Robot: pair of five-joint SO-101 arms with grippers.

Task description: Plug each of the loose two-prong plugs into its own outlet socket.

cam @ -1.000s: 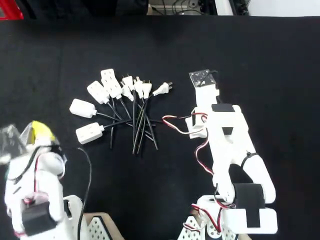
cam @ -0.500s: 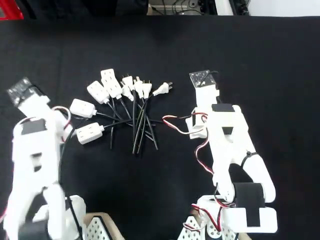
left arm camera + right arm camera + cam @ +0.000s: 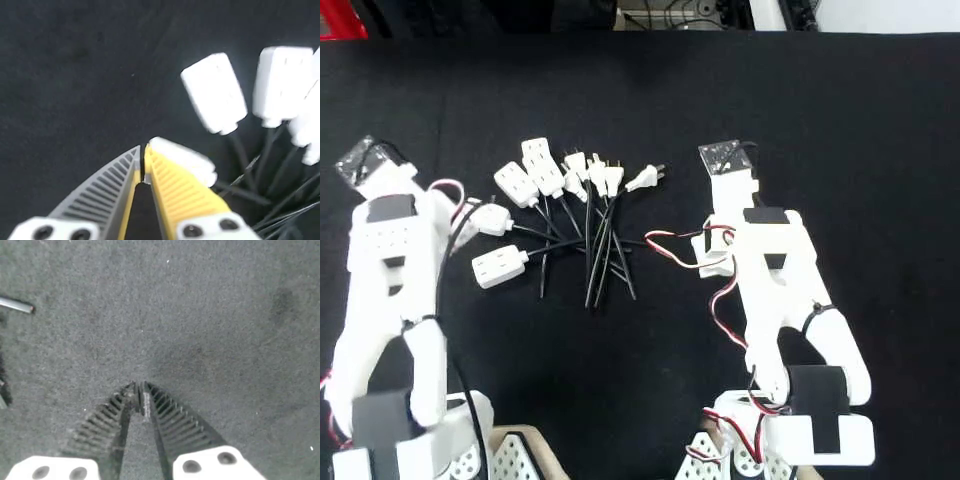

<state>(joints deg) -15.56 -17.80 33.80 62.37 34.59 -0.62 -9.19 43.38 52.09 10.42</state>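
Left tool point(image 3: 142, 150) and right tool point(image 3: 140, 390) were both shut, empty, and the left had a socket point(image 3: 190, 161) beside it.

Right gripper point(image 3: 140, 389) is over the black table cover point(image 3: 235, 310). Its two ribbed fingers point(image 3: 170, 415) meet at the tips, close above the cloth. One dark cable end point(image 3: 16, 305) lies on the cover, well apart from the fingertips.
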